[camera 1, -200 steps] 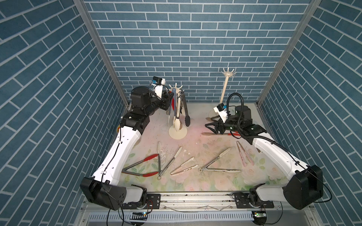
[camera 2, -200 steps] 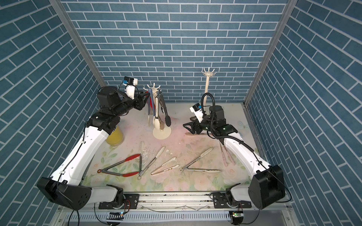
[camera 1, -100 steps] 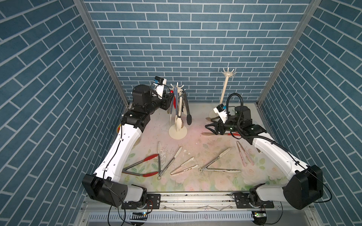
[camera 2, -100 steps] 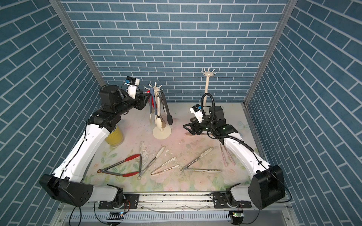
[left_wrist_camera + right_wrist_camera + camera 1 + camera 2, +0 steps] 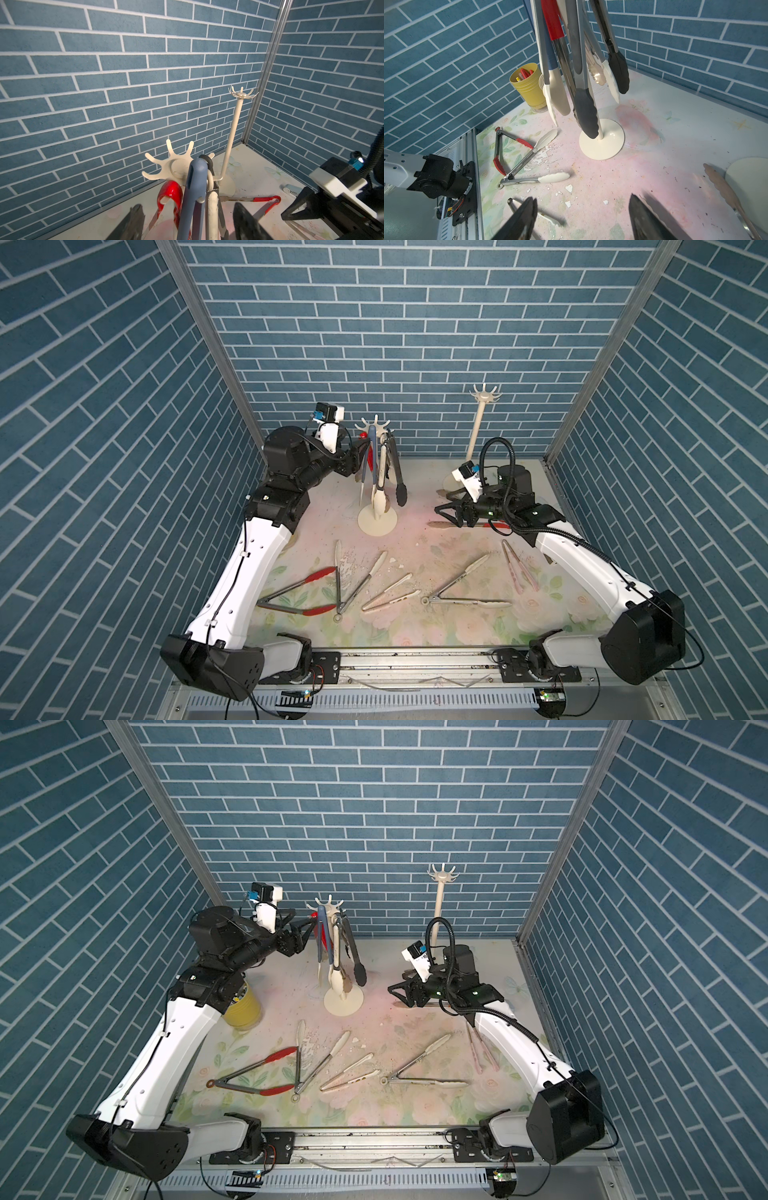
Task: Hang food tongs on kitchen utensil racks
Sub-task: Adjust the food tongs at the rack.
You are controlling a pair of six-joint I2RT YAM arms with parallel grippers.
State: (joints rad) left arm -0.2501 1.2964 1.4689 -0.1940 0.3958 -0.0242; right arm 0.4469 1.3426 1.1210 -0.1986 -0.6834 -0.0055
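Since blue tongs (image 5: 195,182) are hung on the rack (image 5: 178,168), left hand (image 5: 190,220) is spread open beside it; right hand (image 5: 582,199) is held open.

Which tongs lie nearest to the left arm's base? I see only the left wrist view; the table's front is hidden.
Observer: The red-tipped tongs, lying open on the table near its front edge.
Operator: Does the right gripper hold something?
Observer: No. The right wrist view shows the right gripper open and empty above the table.
Operator: What else is hidden from me?
Observer: A yellow cup stands beside the left arm, partly covered by it.
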